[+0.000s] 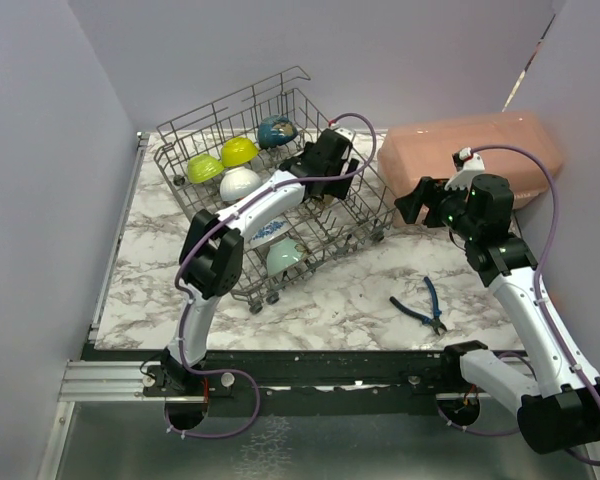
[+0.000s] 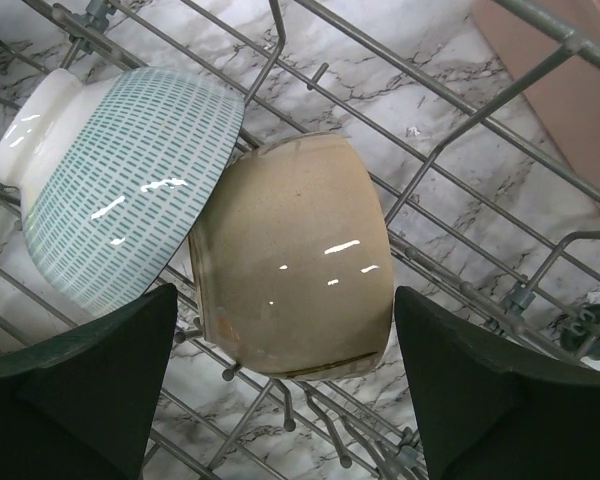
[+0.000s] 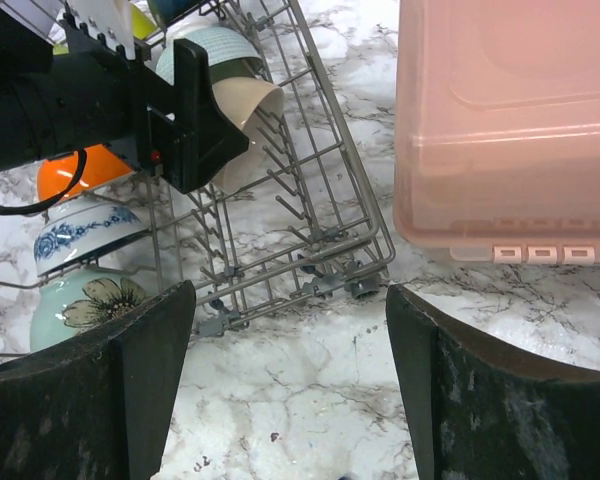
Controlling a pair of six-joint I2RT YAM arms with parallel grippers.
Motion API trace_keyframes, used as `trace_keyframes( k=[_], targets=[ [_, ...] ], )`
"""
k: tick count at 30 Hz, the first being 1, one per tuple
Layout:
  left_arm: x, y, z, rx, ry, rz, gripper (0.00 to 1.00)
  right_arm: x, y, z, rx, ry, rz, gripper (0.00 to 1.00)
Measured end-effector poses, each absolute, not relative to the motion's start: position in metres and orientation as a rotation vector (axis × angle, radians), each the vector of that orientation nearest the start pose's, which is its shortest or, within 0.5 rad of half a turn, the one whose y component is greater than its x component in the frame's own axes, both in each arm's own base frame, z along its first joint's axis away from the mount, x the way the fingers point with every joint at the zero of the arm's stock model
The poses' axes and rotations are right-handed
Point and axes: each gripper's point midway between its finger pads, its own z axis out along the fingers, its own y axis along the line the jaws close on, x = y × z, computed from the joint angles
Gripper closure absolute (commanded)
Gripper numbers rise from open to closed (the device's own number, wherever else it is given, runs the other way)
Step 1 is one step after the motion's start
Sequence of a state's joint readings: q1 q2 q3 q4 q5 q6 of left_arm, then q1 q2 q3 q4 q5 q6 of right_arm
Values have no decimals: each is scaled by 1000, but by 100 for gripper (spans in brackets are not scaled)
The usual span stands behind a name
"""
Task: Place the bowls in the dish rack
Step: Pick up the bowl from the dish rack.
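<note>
Already inside the dish rack [image 1: 355, 212], the beige bowl [image 2: 290, 260] leans on the green-gridded bowl [image 2: 110, 190]. The left gripper [image 2: 285, 335] straddles it, jaws apart, and the right gripper [image 3: 290, 345] hangs open and empty. Withdrawing crookedly could clip its rim and topple both.

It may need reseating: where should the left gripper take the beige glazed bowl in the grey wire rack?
Probably across its rounded outer wall, coming down from above. The beige glazed bowl lies tipped in the grey wire rack, wall facing up, and the open left gripper straddles it. Mind the green-gridded white bowl leaning against one side.
</note>
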State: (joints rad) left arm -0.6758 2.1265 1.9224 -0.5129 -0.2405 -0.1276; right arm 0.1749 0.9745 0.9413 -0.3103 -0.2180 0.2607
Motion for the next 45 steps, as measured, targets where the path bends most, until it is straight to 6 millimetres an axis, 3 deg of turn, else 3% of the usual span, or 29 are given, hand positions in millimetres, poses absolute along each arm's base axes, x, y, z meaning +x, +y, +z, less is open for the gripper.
trace_keyframes(
  k=[5,9,14,24,32,45],
  targets=[
    [470,-328,139,526,2230,-120,13,321,104,263,-63,1939,487,18],
    [470,-328,135,564,2224,-100,26,321,102,262,-63,1941,474,18],
    [469,-328,134,591,2221,-89,54,322,102,261,-69,1943,469,18],
    [466,-330,136,608,2205,-50,100,322,102,260,-69,1947,469,18],
    [464,-330,146,611,2184,-31,100,322,102,260,-69,1947,469,18],
    [450,-328,217,550,2094,-76,100,322,102,260,-69,1947,469,18]
  ],
)
